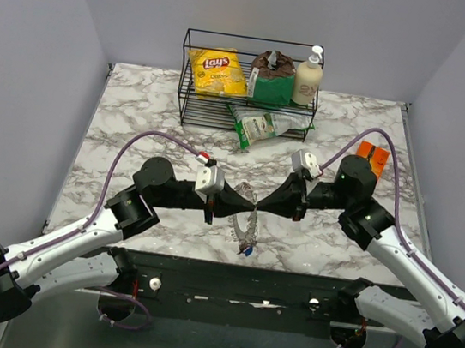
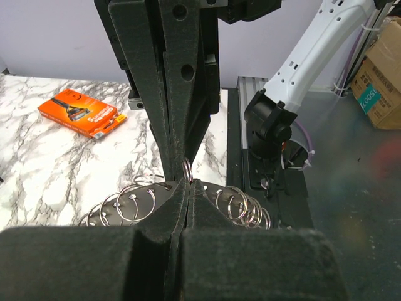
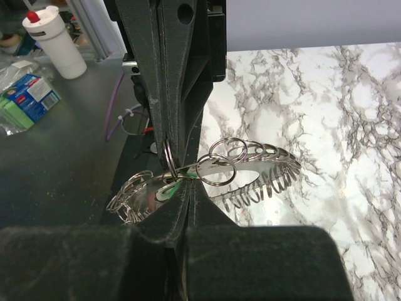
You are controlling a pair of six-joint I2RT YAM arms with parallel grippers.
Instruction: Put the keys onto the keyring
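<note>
Top external view, starting at the near edge: both arms rise from their bases and reach inward over the marble table [image 1: 136,117], meeting nose to nose just past its front edge. The left gripper [image 1: 244,200] and the right gripper [image 1: 268,202] are tip to tip. From that meeting point the keyring [image 1: 250,224] trails toward the near edge as a silvery coiled loop. At its low end sit the keys [image 1: 246,247] — a blue speck and a red one show, too small to say more.

In the left wrist view the left gripper's fingers [image 2: 164,207] are pressed flat together with no gap, and a turn of the ring's wire is nipped at their tips. Coils spread to either side, and the other gripper comes down from above onto the same spot.

In the right wrist view the right gripper's fingers are likewise closed on the wire. A green sliver sits at the pinch — I cannot tell whether it is gripped too. The coils fan out over the marble.

Farther back, an orange box [image 1: 372,157] lies flat beside the right arm's elbow. Beyond the grippers a green packet [image 1: 261,128] leans at the front of a black wire basket [image 1: 200,111]. The basket holds a yellow Lay's bag [image 1: 217,70], a brown-and-green bag [image 1: 272,80] and a cream pump bottle [image 1: 307,79].
</note>
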